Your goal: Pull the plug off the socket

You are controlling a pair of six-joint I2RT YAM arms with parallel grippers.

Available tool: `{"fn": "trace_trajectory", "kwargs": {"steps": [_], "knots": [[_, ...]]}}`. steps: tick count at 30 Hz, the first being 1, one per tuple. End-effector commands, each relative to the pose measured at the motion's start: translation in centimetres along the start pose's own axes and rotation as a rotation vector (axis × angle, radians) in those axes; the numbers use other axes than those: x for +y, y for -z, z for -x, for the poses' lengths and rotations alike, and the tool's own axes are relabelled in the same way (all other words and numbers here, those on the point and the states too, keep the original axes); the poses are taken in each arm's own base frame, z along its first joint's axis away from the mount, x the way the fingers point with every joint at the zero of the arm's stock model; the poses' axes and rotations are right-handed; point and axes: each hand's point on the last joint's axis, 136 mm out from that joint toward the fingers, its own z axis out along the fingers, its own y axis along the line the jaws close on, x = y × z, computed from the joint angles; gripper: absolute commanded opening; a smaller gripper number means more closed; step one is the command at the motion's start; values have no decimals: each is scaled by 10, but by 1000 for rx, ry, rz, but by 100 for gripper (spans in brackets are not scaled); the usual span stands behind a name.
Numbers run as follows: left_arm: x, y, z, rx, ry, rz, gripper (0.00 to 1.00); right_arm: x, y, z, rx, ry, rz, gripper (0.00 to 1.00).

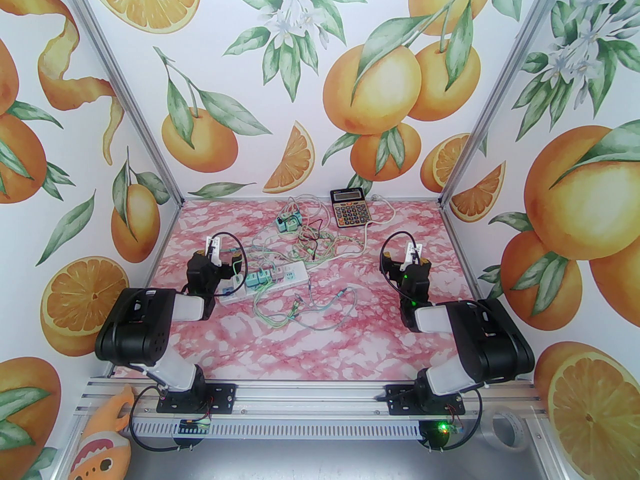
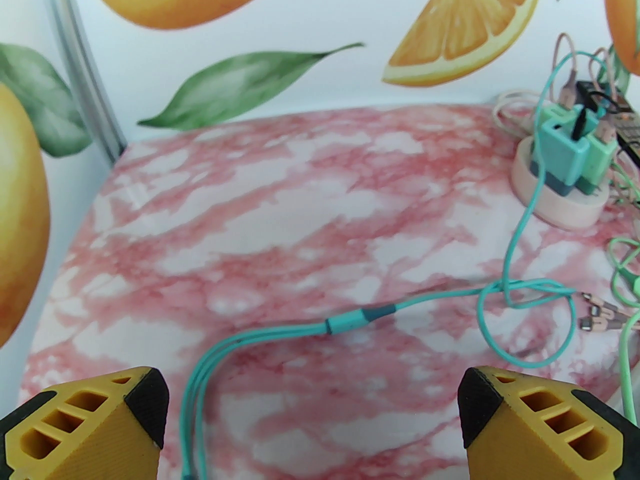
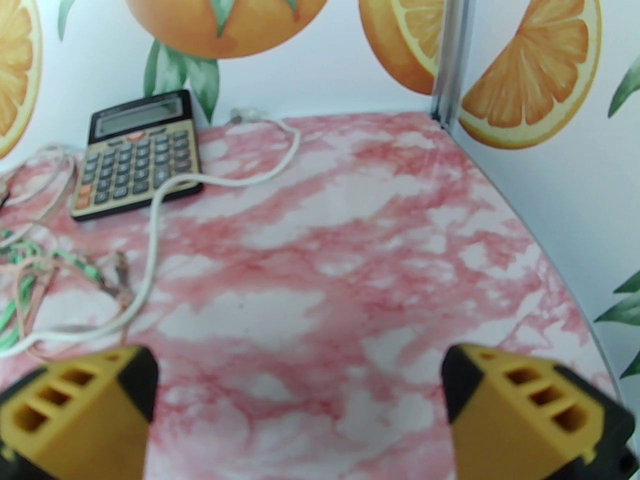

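Note:
A white power strip (image 1: pixel 294 273) lies left of the table's middle, with several teal and green plugs (image 1: pixel 260 278) standing in it. Farther back, a small round pale socket (image 2: pixel 560 208) carries a teal plug (image 2: pixel 560 150) and a green plug (image 2: pixel 597 160); this cluster (image 1: pixel 288 221) also shows from above. My left gripper (image 2: pixel 312 418) is open and empty, low over the table just behind the strip's left end, with a teal cable (image 2: pixel 350 320) running between its fingers (image 2: pixel 147 408). My right gripper (image 3: pixel 300 408) is open and empty over bare table on the right.
A calculator (image 1: pixel 348 208) lies at the back, crossed by a white cord (image 3: pixel 155 228). Tangled green, pink and teal charging cables (image 1: pixel 310 248) spread across the middle, with more loops (image 1: pixel 300 310) in front of the strip. Walls close off three sides.

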Motion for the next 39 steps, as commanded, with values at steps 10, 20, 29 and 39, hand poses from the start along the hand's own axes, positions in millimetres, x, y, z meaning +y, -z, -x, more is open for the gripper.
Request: {"fn": "trace_trajectory", "kwargs": {"steps": [10, 20, 29, 39], "knots": [[55, 50, 96, 277, 333, 207, 100, -46, 21, 64, 5, -214, -293, 100], [44, 97, 67, 454, 492, 202, 100, -2, 15, 104, 102, -391, -13, 100], [30, 128, 6, 592, 493, 180, 100, 118, 39, 105, 202, -226, 267, 100], [9, 102, -60, 723, 549, 134, 69, 229, 99, 44, 350, -29, 490, 100]]}}
